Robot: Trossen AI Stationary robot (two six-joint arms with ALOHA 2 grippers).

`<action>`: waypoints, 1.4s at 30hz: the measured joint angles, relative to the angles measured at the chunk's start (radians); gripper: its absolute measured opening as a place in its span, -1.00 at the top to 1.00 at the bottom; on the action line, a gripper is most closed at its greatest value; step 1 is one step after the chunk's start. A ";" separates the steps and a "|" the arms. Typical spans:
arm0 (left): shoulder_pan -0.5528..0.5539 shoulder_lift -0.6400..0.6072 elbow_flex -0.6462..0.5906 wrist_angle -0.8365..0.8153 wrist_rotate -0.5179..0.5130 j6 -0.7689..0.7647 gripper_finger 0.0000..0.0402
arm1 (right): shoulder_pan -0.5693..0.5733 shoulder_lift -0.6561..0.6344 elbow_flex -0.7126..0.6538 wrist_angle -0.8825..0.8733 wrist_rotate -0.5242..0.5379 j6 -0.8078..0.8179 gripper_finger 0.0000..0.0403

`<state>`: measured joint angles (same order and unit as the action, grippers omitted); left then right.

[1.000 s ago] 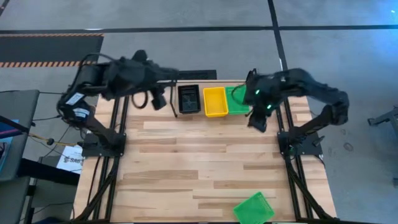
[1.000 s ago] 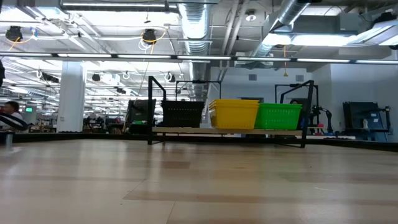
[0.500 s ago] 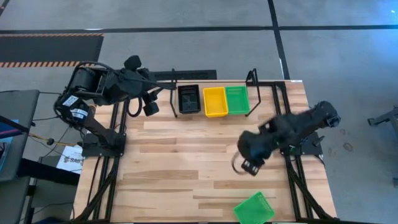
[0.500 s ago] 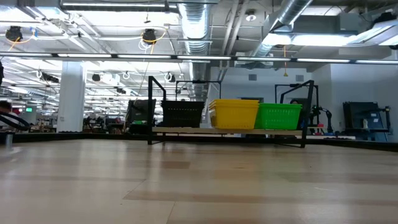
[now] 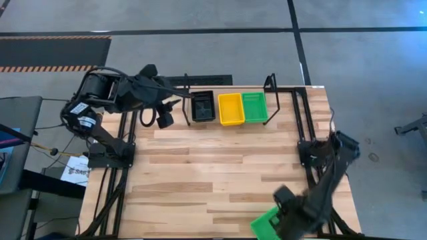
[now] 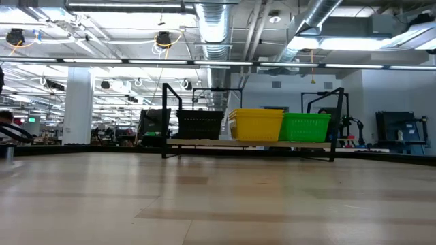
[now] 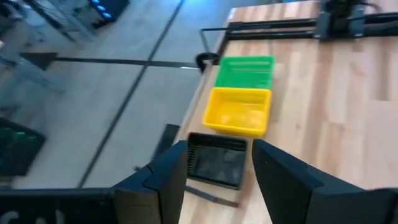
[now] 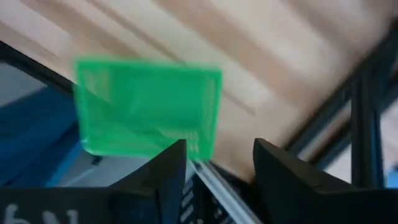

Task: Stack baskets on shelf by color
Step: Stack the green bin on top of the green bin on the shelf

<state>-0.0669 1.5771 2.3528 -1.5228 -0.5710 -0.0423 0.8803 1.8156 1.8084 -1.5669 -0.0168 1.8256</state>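
On the shelf at the table's far edge, black, yellow and green baskets stand side by side on its rails. The low view shows the same row on the shelf: black, yellow, green. How many are nested in each I cannot tell. A loose green basket lies at the near edge. My right gripper hovers open above it, with the basket ahead of the gripper. My left gripper is open left of the shelf, facing the black basket.
The loose green basket overhangs the table's near edge. Both arms' black base frames stand at the table's left and right sides. Bare wood stretches between the shelf and the near edge.
My right arm has swung away from the shelf's green basket, across the table's right side toward the near edge, and now stands over the loose green basket. My left gripper has drawn back a little from the shelf's left end. The baskets have stayed put.
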 joint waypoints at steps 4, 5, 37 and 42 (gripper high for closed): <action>-0.001 0.023 0.000 0.012 0.084 -0.009 0.16 | 0.098 0.082 0.000 0.070 -0.063 0.162 -0.14; -0.004 0.030 0.000 0.011 0.098 -0.015 0.16 | 0.119 0.101 0.000 0.093 -0.063 0.192 -0.17; -0.100 0.138 0.000 0.068 0.120 -0.067 0.16 | 0.250 0.185 -0.253 0.298 0.256 0.462 -0.22; -0.100 0.138 0.000 0.070 0.118 -0.067 0.16 | 0.254 0.141 -0.346 0.338 0.228 0.463 -0.22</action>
<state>-0.1673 1.7153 2.3528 -1.4525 -0.4526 -0.1092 1.1339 1.9570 1.4623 -1.2289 0.2108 2.2883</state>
